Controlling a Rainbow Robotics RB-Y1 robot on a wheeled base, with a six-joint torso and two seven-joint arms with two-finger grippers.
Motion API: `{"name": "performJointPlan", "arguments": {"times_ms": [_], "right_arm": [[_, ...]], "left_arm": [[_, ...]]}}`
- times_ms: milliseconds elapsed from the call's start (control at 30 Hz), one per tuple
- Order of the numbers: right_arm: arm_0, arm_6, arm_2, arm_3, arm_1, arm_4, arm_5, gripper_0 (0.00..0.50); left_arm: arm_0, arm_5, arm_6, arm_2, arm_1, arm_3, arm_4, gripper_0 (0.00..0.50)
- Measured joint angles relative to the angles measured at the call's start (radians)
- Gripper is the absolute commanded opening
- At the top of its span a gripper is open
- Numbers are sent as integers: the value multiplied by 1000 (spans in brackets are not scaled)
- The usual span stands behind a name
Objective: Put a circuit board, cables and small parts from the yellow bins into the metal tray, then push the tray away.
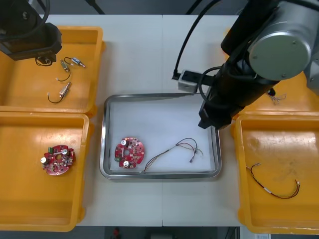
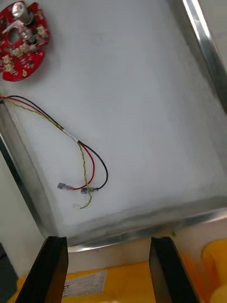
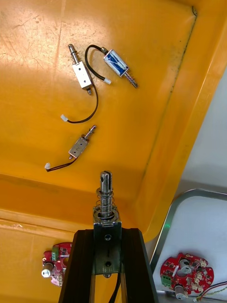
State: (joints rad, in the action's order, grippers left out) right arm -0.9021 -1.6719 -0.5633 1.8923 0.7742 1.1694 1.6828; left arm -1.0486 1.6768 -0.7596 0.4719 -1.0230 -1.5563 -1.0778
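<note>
In the left wrist view my left gripper (image 3: 108, 236) is shut on a small metal part (image 3: 106, 199) with a spring, held above the far left yellow bin (image 3: 165, 118). Three more small metal parts (image 3: 81, 75) with black leads lie on that bin's floor. My right gripper (image 2: 109, 241) is open with nothing between its fingers, just over the right rim of the metal tray (image 2: 142, 229). The white-lined tray (image 1: 107, 144) holds a red circuit board (image 1: 129, 152) and a red, yellow and black cable (image 1: 177, 149).
Another circuit board (image 1: 58, 160) lies in the near left bin (image 1: 30, 209). A red and black cable (image 1: 273, 186) lies in the near right bin (image 1: 299, 149). My right arm (image 1: 239, 84) reaches over the tray's far right corner and hides part of the far right bin.
</note>
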Motion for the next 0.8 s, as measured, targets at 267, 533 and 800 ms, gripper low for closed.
{"name": "performJointPlan", "arguments": {"times_ms": [267,533,800], "right_arm": [[0,215,92,3,109,63,65,500],[0,378,149,-1,208,90,87,500],[0,378,173,-101,278,104,90,500]], "left_arm": [[0,0,0,0,0,0,0,0],[0,0,0,0,0,0,0,0],[0,0,0,0,0,0,0,0]]}}
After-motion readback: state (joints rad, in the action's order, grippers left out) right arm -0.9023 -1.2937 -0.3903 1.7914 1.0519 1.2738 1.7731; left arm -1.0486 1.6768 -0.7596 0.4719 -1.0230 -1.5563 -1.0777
